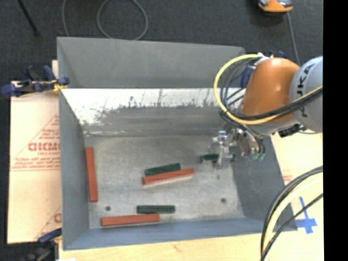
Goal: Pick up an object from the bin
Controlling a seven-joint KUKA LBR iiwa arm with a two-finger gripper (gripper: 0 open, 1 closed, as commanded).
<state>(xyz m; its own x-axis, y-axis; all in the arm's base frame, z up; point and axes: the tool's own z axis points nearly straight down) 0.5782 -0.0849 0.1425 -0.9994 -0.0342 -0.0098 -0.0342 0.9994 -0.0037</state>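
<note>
Hanging low at the right side of the bin (152, 64), the gripper (220, 155) is right next to a little green bit (207, 158), I cannot tell if its jaws are apart or together, and a green stick (162, 169) and red stick (168, 177) lie touching near the middle.

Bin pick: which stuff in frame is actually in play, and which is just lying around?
In play:
claw, at the bin's right side
green stub, right beside the claw; grasp unclear

Lying about:
left red bar, along the left wall
middle green bar against middle red bar
front green bar
front red bar
</note>
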